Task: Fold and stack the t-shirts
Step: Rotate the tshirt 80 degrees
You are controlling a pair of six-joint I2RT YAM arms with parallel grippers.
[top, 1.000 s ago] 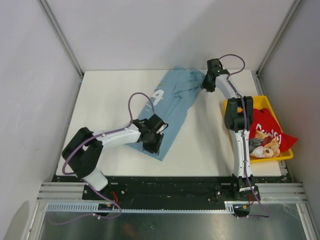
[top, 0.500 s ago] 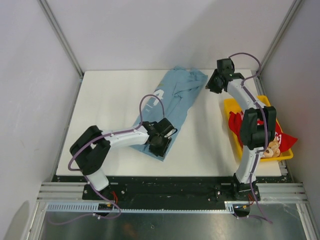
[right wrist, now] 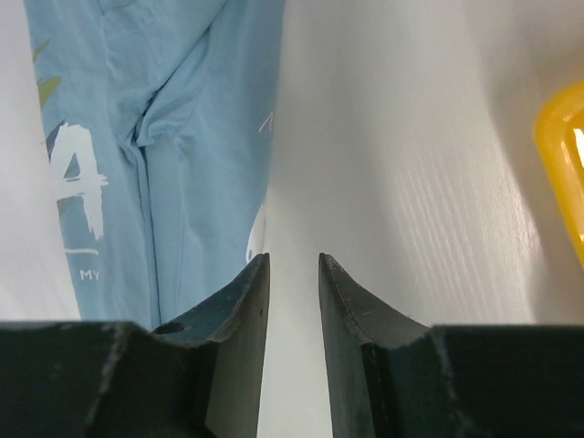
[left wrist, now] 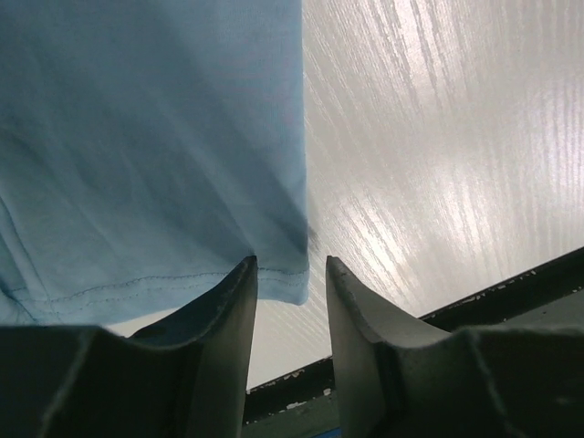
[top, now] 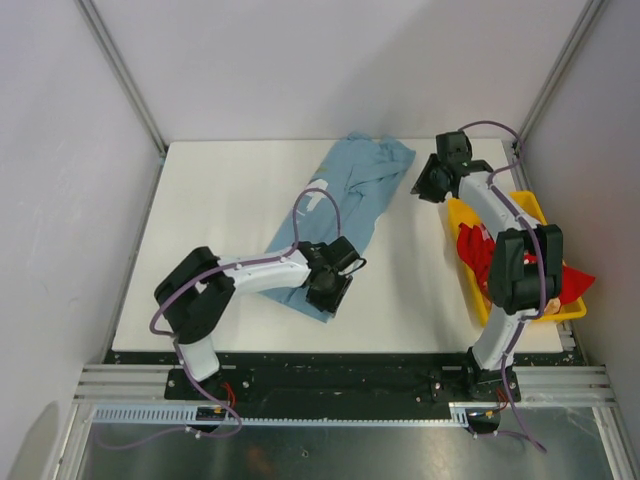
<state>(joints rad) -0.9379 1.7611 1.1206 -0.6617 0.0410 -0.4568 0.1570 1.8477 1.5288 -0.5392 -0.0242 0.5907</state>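
Our left gripper (left wrist: 289, 263) is low over the near end of the blue shirt (top: 350, 190). Its fingers have only a narrow gap between them, and the stitched hem corner lies just at the tips. We see cloth and table (top: 220, 200) through this gap, so we judge that the gripper is not closed on the hem yet. It stands there because this corner is the natural place to pinch for pulling the bottom of the shirt to the right, to straighten it on the table. The shirt itself lies flat on the table as a long slanted band, its hem near the arms and its collar at the far edge, the white lettering partly visible. Such a narrow shape suggests to us that the sides are already turned in and the crosswise fold is still to come. Our right gripper (right wrist: 294, 258) is also narrowly open and holds nothing. It hovers over bare table just beside the far part of the shirt, not touching it, probably placed so as to take the other edge or to keep out of the way. Behind its arm stands the bin (right wrist: 564, 137), and the red shirt (top: 476, 252) lies crumpled in it, part of it hanging over the rim, not folded yet.
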